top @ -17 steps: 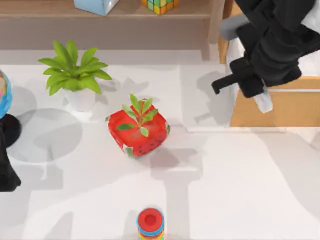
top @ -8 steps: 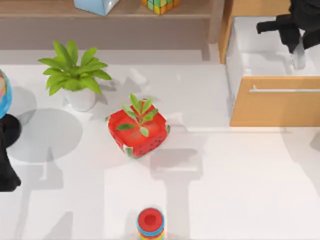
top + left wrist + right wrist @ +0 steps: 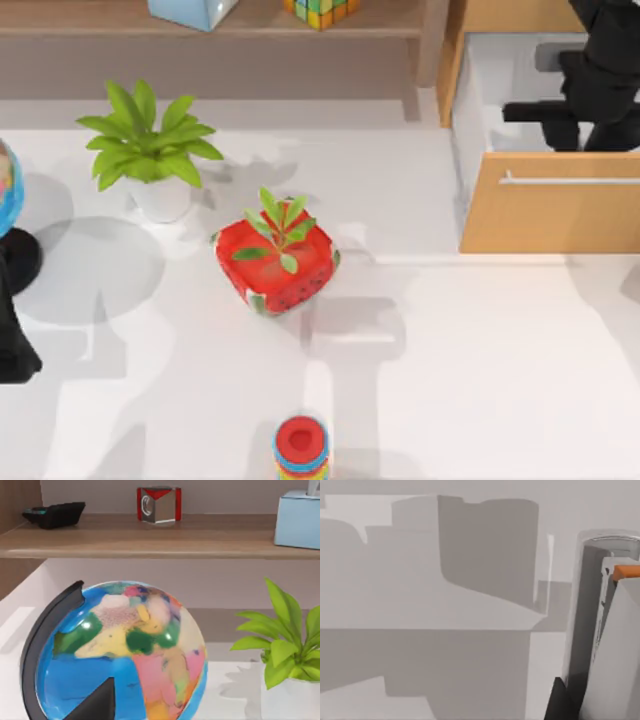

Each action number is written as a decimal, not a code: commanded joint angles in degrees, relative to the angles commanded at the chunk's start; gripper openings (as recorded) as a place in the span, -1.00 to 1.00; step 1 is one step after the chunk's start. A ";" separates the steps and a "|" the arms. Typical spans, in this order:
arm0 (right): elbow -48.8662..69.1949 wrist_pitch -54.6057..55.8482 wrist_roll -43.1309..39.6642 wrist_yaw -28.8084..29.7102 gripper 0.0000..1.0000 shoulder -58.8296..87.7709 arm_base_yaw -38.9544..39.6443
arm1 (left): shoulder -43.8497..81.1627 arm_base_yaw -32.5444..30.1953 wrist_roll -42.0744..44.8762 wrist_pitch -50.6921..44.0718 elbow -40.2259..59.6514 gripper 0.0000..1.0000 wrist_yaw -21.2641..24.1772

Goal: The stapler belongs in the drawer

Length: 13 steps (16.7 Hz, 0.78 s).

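Inside the white-lined drawer (image 3: 520, 215), the pale grey, orange-tipped stapler (image 3: 607, 630); right hand's grip unclear

— What do you have ahead of the left wrist?
— You're facing a multicoloured globe (image 3: 125, 655) in a black arc mount. Beside it stands a green plant in a white pot (image 3: 285, 665). Behind, your wooden shelf (image 3: 150, 542) carries a black calculator (image 3: 54, 514), a red-and-silver cube (image 3: 159, 504) and a pale blue box (image 3: 297, 519).

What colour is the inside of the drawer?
White, seen best in the top view: the drawer has a tan front and a white interior.
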 joint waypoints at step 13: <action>-2.09 2.19 0.03 0.00 -0.70 0.09 0.03 | 0.00 0.00 0.00 0.00 0.00 1.00 0.00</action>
